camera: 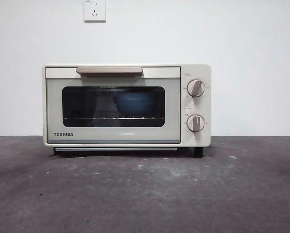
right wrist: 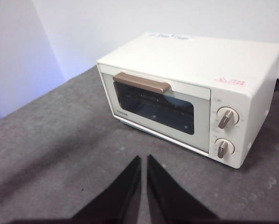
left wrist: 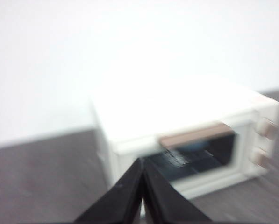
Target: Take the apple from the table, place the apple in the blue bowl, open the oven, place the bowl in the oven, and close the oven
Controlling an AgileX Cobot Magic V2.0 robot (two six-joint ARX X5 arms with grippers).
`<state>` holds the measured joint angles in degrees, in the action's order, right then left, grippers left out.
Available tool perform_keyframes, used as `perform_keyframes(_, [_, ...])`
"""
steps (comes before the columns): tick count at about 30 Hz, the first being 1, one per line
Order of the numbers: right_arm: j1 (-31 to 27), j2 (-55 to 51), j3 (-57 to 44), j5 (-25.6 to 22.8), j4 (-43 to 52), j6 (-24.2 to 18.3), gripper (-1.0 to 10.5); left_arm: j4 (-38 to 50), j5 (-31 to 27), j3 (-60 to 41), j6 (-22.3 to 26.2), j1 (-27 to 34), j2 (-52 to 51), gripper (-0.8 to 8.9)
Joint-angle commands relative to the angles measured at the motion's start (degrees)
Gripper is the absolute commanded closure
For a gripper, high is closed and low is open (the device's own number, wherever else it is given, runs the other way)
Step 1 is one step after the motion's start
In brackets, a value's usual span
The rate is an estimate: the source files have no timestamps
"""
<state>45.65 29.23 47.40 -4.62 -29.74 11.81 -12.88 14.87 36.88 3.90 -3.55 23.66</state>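
The cream-white oven [camera: 113,133] stands on the table [camera: 145,194] with its door shut and the beige handle [camera: 109,71] up along the top. Through the dark window the blue bowl [camera: 133,104] shows on the wire rack inside. The apple is out of sight. My left gripper [left wrist: 142,163] is shut and empty, hanging in front of the oven [left wrist: 176,107] in a blurred picture. My right gripper [right wrist: 144,158] is shut on nothing too, held above the table some way before the oven [right wrist: 190,60]. Neither arm appears in the front view.
Two round knobs [camera: 196,88] sit on the oven's right panel. A white wall with a socket [camera: 94,9] stands behind it. The table's edge [right wrist: 17,109] runs along one side in the right wrist view.
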Motion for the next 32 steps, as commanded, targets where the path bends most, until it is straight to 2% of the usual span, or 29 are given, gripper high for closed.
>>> perform_keyframes(1, [0.46, -0.68, 0.26, -0.13, 0.57, -0.48, 9.4, 5.81, -2.49, -5.38, 2.97, 2.67, -3.28, 8.06])
perform_keyframes(6, [0.46, -2.1, 0.26, -0.13, 0.59, -0.48, 9.4, 9.9, -5.03, -15.96, 2.95, 6.23, -9.94, 8.06])
perform_keyframes(15, [0.46, -4.04, 0.26, -0.13, 0.59, -0.48, 9.4, 9.49, -5.68, -29.18, 2.47, 9.2, -17.03, 8.06])
perform_keyframes(26, [0.46, -4.39, 0.28, -0.13, 0.59, -0.48, 9.4, 4.9, -5.68, -36.11, 2.25, 9.27, -23.5, 8.06])
perform_keyframes(32, [0.46, -4.39, 0.28, -0.13, 0.61, -0.48, 9.4, 2.86, -5.68, -36.5, -0.81, 9.27, -23.5, 8.06])
